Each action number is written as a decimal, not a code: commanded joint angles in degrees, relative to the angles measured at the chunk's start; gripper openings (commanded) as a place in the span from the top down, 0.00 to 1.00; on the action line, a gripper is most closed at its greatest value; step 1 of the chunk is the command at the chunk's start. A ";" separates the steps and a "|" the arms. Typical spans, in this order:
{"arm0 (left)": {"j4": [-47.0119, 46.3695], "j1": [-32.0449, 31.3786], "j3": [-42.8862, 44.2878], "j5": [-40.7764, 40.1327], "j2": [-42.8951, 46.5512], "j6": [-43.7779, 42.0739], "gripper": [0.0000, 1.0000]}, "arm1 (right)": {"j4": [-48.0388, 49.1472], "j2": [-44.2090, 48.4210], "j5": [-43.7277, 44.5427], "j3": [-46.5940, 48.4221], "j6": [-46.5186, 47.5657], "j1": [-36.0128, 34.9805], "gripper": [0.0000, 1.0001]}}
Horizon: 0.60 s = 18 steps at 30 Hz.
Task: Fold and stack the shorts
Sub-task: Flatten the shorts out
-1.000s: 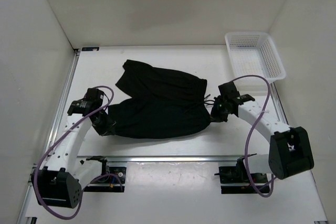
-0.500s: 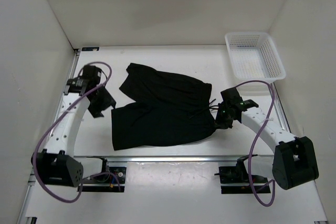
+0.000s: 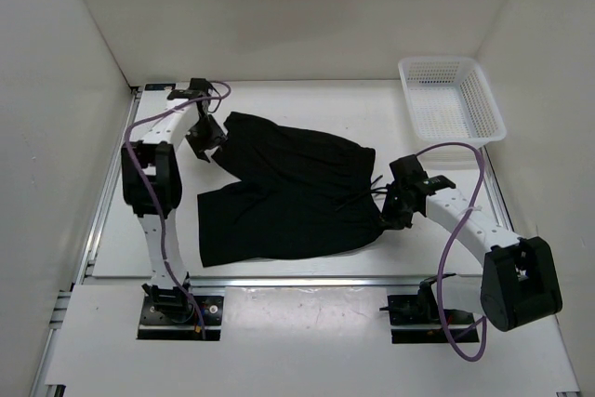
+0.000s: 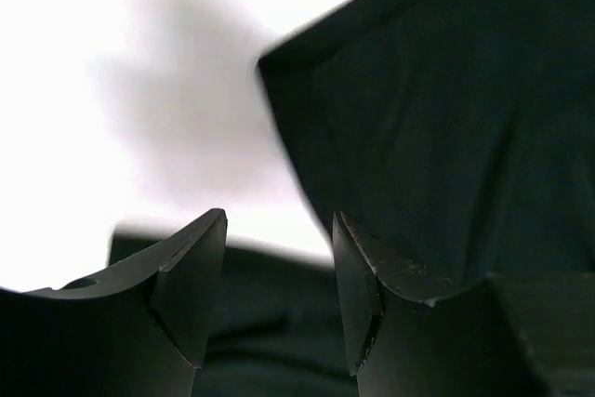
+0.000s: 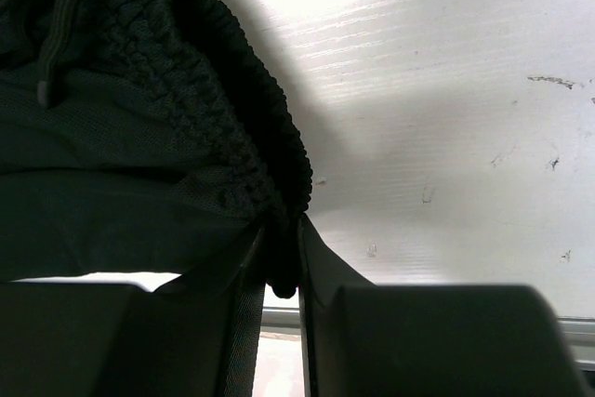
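The black shorts [image 3: 288, 197] lie spread on the white table, legs to the left and waistband with drawstring [image 3: 358, 191] to the right. My left gripper [image 3: 210, 148] hovers open at the far left leg corner. In the left wrist view, the left gripper [image 4: 279, 262] has black fabric [image 4: 437, 127] below and beyond its fingers [image 4: 191, 276], with nothing pinched. My right gripper [image 3: 394, 213] is at the waistband's near right end. In the right wrist view, the right gripper [image 5: 279, 253] is shut on the ribbed waistband edge [image 5: 232, 127].
A white mesh basket [image 3: 452, 99] stands at the far right corner of the table. White walls close in the left, back and right sides. A metal rail [image 3: 307, 279] runs along the near edge of the table, where both arm bases sit.
My left gripper let go of the near left leg, opened and swung to the far left leg corner. The near leg now lies flat. The right gripper shifted slightly nearer with the waistband.
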<state>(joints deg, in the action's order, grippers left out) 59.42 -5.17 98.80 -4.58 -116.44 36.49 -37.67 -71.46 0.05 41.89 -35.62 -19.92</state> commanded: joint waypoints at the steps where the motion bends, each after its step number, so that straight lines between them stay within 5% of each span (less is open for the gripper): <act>1: -0.62 -1.15 5.43 -1.30 -2.81 -0.81 0.39 | -1.70 -0.08 1.00 2.23 0.02 0.24 0.78; 10: -1.85 -1.16 8.07 -2.89 -11.70 -0.19 0.41 | -2.23 -0.08 1.00 2.76 0.02 0.24 0.79; 11: -1.85 -1.16 8.07 -2.89 -12.22 -0.19 0.45 | -2.23 -0.08 1.00 2.76 0.02 0.24 0.79; 15: -0.53 -0.64 8.07 -3.41 -13.46 -0.19 0.87 | -2.23 -0.08 1.00 2.76 0.02 0.24 0.80; 18: -0.53 -0.63 5.53 -5.08 -12.42 0.34 0.90 | -2.23 -0.08 1.00 2.76 0.02 0.24 0.82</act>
<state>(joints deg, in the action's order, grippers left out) 58.43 -6.11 105.43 -6.59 -129.91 36.45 -38.74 -71.53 0.08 42.65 -35.66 -19.92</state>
